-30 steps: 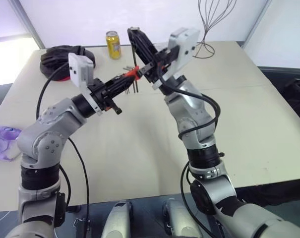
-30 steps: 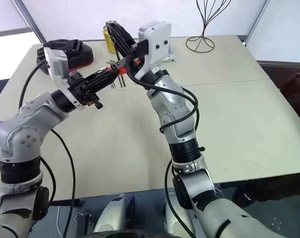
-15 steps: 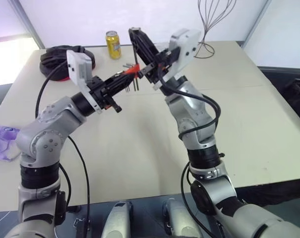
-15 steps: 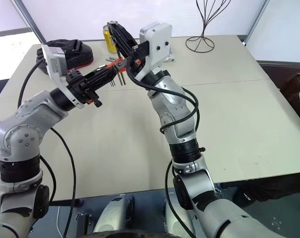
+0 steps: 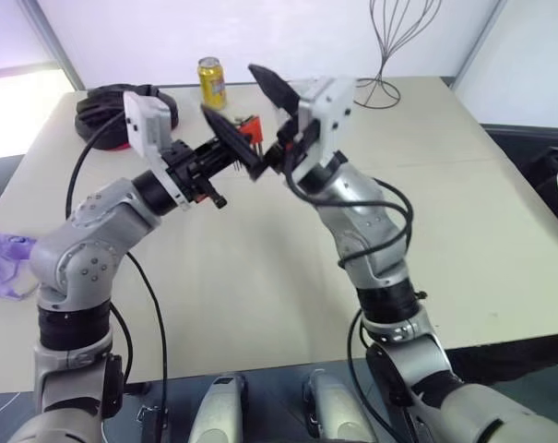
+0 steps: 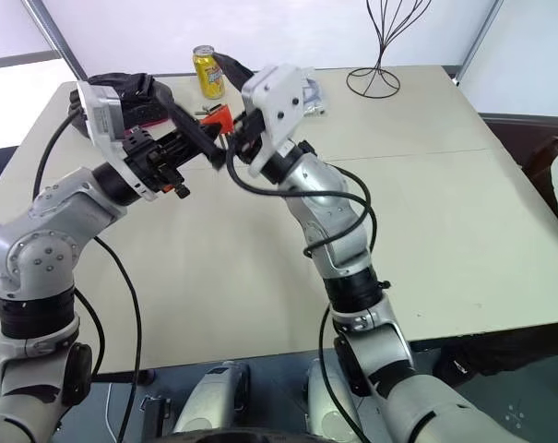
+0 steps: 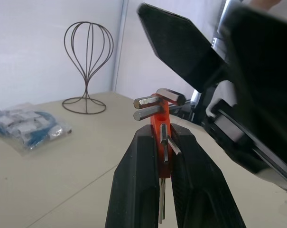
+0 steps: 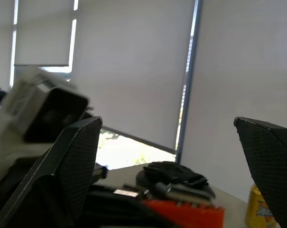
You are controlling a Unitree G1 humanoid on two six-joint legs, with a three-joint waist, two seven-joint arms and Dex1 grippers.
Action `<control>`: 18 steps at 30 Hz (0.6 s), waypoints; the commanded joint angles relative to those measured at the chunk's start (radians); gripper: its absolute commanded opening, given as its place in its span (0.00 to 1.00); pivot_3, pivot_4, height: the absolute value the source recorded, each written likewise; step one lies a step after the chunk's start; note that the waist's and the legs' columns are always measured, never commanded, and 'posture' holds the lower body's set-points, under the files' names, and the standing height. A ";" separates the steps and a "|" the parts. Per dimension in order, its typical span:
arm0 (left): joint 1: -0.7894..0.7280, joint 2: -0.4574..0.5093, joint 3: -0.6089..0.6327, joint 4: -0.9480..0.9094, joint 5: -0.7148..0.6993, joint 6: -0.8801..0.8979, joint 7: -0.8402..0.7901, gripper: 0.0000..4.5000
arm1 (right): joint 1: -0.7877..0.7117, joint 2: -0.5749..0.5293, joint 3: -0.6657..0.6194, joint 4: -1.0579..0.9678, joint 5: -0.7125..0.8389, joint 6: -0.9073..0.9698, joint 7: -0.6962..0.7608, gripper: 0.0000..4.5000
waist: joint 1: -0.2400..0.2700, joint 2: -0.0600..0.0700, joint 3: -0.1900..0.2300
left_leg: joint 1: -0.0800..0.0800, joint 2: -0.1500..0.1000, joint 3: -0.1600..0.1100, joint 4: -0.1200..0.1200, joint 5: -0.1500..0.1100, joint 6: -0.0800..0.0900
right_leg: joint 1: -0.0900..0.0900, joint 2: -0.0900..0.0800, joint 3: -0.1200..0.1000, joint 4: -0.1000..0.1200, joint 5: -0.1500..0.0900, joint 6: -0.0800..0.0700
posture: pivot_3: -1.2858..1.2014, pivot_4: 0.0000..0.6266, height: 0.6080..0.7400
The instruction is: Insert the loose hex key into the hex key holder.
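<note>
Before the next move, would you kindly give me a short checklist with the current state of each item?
1. Left gripper shut on the hex key holder: ok, the orange-red block sits clamped between its two fingers.
2. Right gripper open: ok, its fingers stand wide apart.
3. Right gripper empty: ok, nothing sits between its fingers.
4. Loose hex key seated in the holder: cannot tell, several dark keys stick out of the block and none can be singled out as the loose one.
5. Right gripper's fingers clear of the holder: cannot tell, one finger crosses in front of the block in the head view.
</note>
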 commanded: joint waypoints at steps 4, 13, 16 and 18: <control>0.014 -0.012 0.005 0.003 -0.019 0.019 -0.002 0.00 | 0.311 -0.303 -0.190 -0.275 0.135 0.217 0.101 0.96 | 0.022 0.000 0.000 | -0.002 -0.001 -0.001 0.001 0.000 0.000 | 0.000 -0.001 -0.001 -0.004 0.000 0.000 | 0.52 0.24 1.00; 0.057 -0.165 -0.136 0.127 0.018 0.038 -0.042 0.00 | 0.439 -0.517 -0.302 -0.392 0.263 0.368 0.172 0.96 | 0.021 0.000 0.000 | -0.003 0.000 0.000 0.002 -0.001 0.001 | 0.001 0.004 -0.001 -0.005 0.000 0.000 | 0.52 0.24 1.00; 0.060 -0.235 -0.203 0.210 0.050 0.041 -0.075 0.00 | 0.435 -0.555 -0.321 -0.409 0.286 0.394 0.179 0.96 | 0.024 0.000 0.001 | -0.003 -0.001 0.001 0.004 -0.001 0.001 | 0.002 0.003 -0.002 -0.007 0.000 0.000 | 0.52 0.24 1.00; 0.065 -0.273 -0.249 0.265 0.087 0.032 -0.100 0.00 | 0.429 -0.579 -0.336 -0.421 0.301 0.410 0.184 0.96 | 0.024 0.000 0.001 | -0.005 -0.002 0.001 0.004 -0.001 0.001 | 0.002 0.003 -0.002 -0.008 0.000 0.000 | 0.52 0.24 1.00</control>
